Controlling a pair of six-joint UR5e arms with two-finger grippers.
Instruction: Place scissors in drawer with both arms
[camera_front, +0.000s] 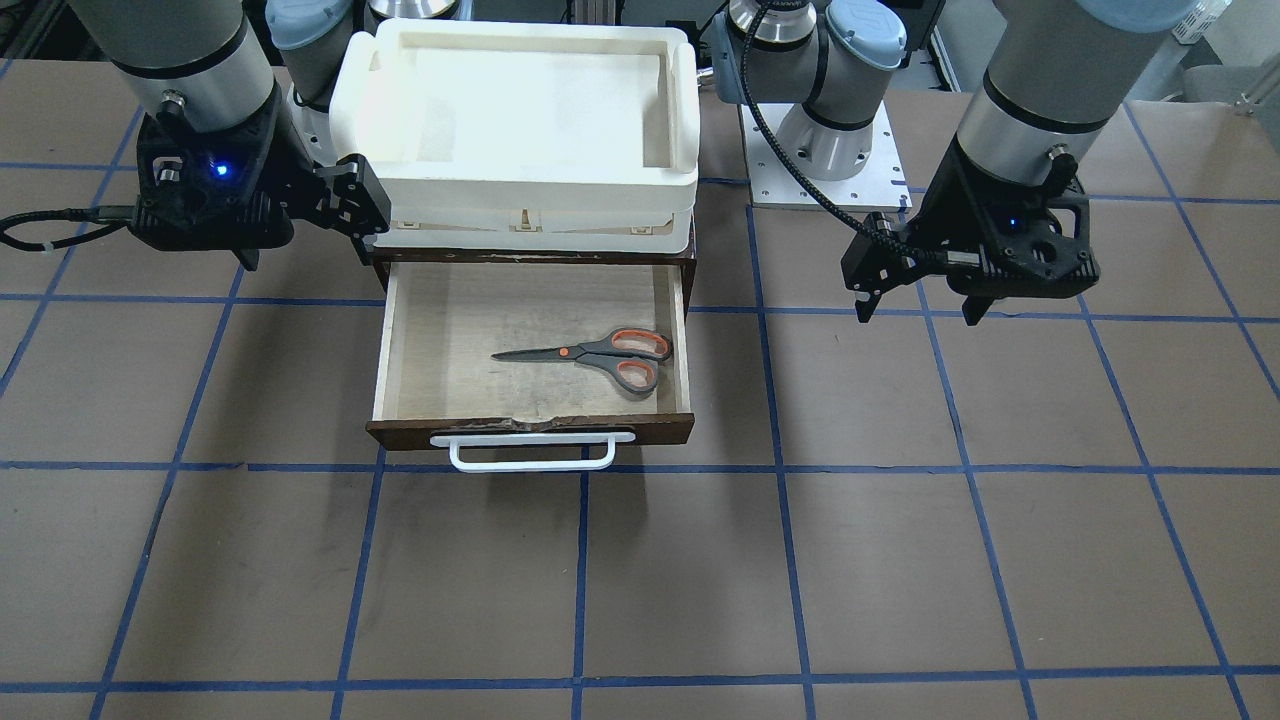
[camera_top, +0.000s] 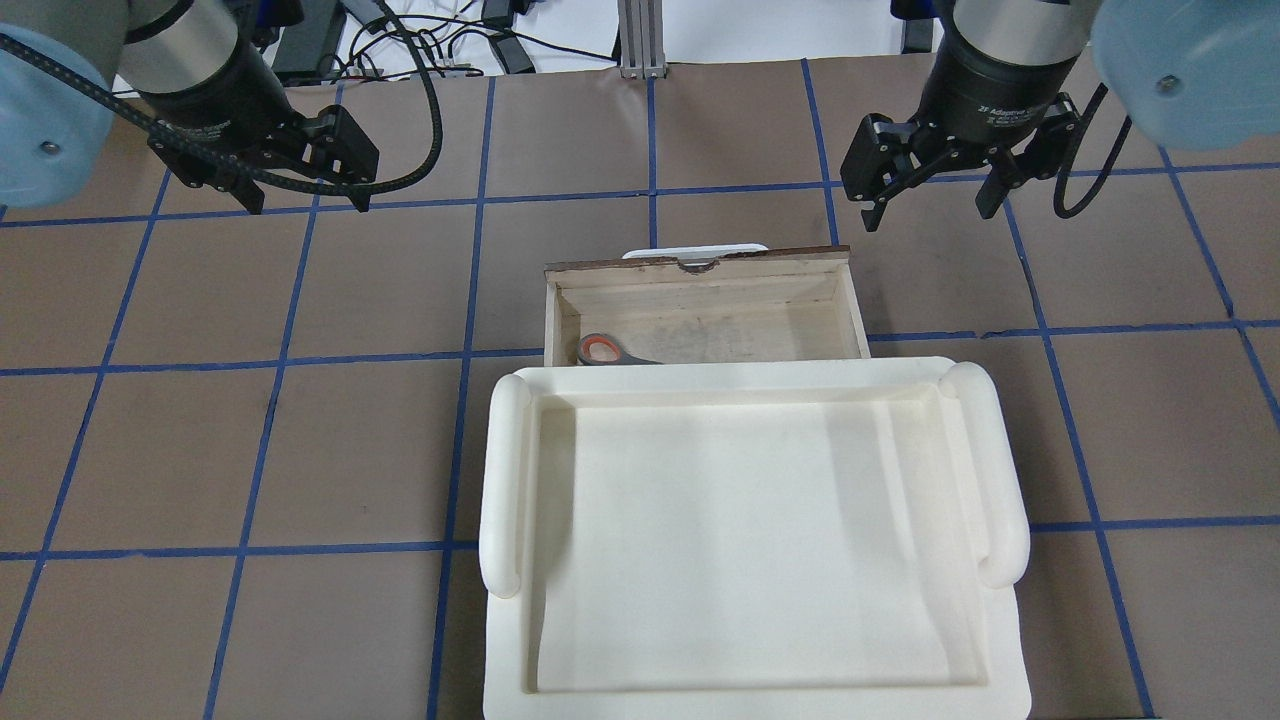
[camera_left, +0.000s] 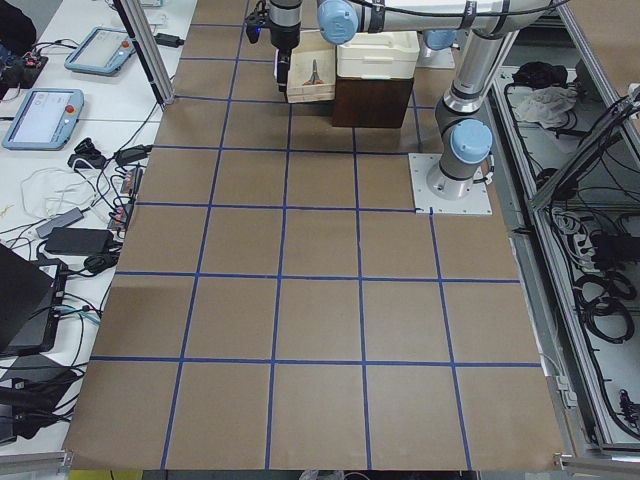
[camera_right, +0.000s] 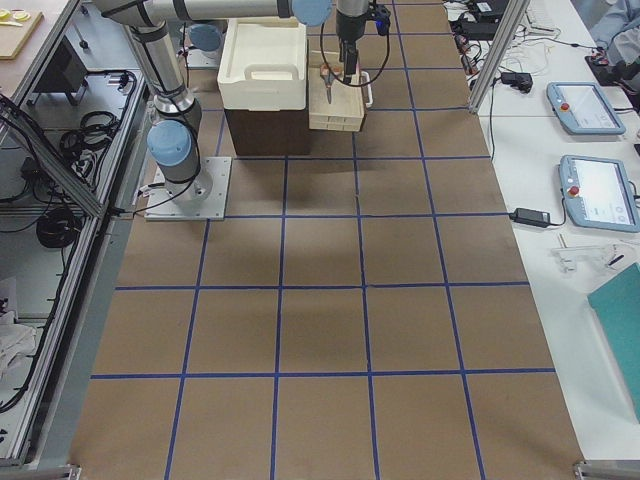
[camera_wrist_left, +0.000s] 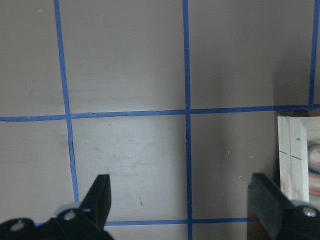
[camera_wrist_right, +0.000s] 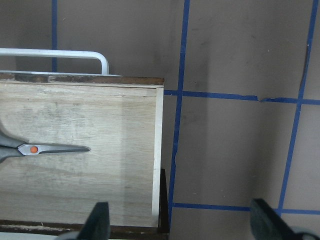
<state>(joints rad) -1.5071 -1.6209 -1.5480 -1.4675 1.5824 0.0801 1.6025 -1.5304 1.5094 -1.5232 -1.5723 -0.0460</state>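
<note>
The scissors (camera_front: 600, 352) lie flat on the pale floor of the drawer (camera_front: 530, 432), which is pulled out, handles towards my left side. In the overhead view only one orange loop of the scissors (camera_top: 600, 350) shows, in the drawer (camera_top: 700, 265). My left gripper (camera_front: 917, 315) (camera_top: 307, 205) is open and empty, hovering over the table beside the drawer. My right gripper (camera_front: 308, 258) (camera_top: 930, 215) is open and empty at the drawer's other side. The right wrist view shows the blades (camera_wrist_right: 45, 148) inside the drawer (camera_wrist_right: 157, 150). The left wrist view shows the drawer's edge (camera_wrist_left: 290, 155).
A cream-white plastic tray (camera_front: 520, 180) (camera_top: 505, 470) sits on top of the dark cabinet behind the drawer and hides its rear part from above. The left arm's base plate (camera_front: 825, 170) stands beside it. Brown table with blue grid lines lies all around.
</note>
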